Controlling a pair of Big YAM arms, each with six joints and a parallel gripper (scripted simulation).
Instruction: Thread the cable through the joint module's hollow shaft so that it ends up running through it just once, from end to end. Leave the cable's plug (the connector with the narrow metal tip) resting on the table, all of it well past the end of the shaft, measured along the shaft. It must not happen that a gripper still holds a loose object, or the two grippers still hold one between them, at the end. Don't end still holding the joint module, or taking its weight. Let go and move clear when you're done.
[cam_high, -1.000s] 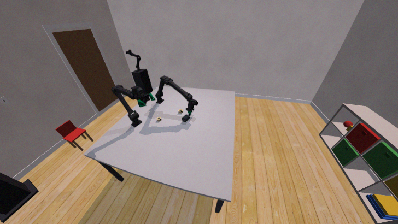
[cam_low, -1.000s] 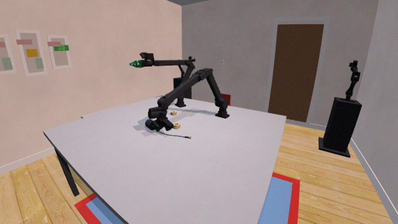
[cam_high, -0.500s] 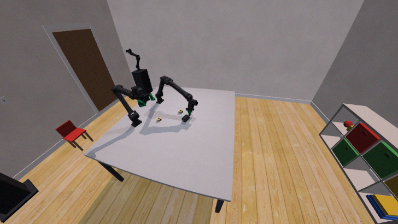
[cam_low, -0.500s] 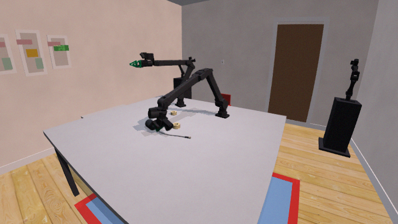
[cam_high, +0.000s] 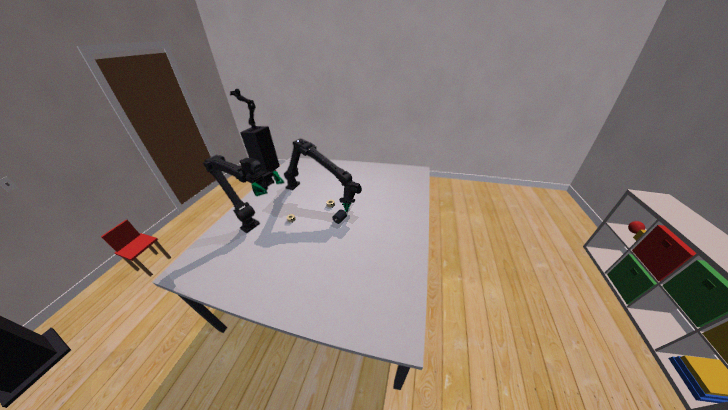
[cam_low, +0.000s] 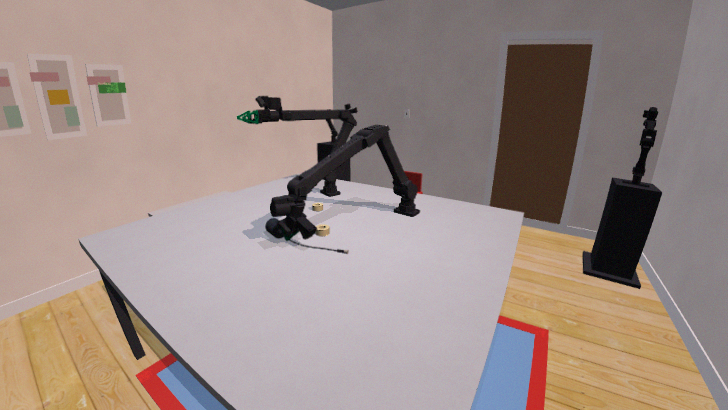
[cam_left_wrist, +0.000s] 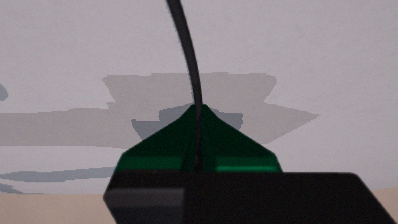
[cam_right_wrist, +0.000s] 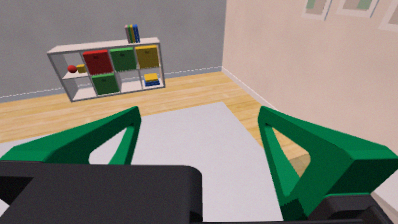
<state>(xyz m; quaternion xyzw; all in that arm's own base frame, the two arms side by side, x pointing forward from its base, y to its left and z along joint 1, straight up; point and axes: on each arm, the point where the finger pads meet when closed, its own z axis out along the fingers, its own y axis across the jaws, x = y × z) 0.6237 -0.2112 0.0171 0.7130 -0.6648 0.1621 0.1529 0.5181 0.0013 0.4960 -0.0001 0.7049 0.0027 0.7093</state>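
Note:
The joint module (cam_high: 339, 216) (cam_low: 273, 227), a short black cylinder, lies on the table beside my left gripper; the left wrist view does not show it. The black cable (cam_low: 320, 248) (cam_left_wrist: 187, 45) runs from my left fingertips out over the table. Its far end is a small connector (cam_low: 344, 251) with a pale tip, too small to identify surely. My left gripper (cam_high: 346, 207) (cam_low: 288, 235) (cam_left_wrist: 198, 111) is shut on the cable, close to the module. How the cable sits in the shaft is hidden. My right gripper (cam_high: 268, 186) (cam_low: 238, 117) (cam_right_wrist: 199, 112) is open and empty, high above the table.
Two small brass-coloured rings (cam_high: 290, 217) (cam_high: 330, 203) (cam_low: 317, 206) (cam_low: 322, 230) lie on the table (cam_high: 326, 285) (cam_low: 366, 315) between the arm bases and the module. The left forearm reaches low over this area.

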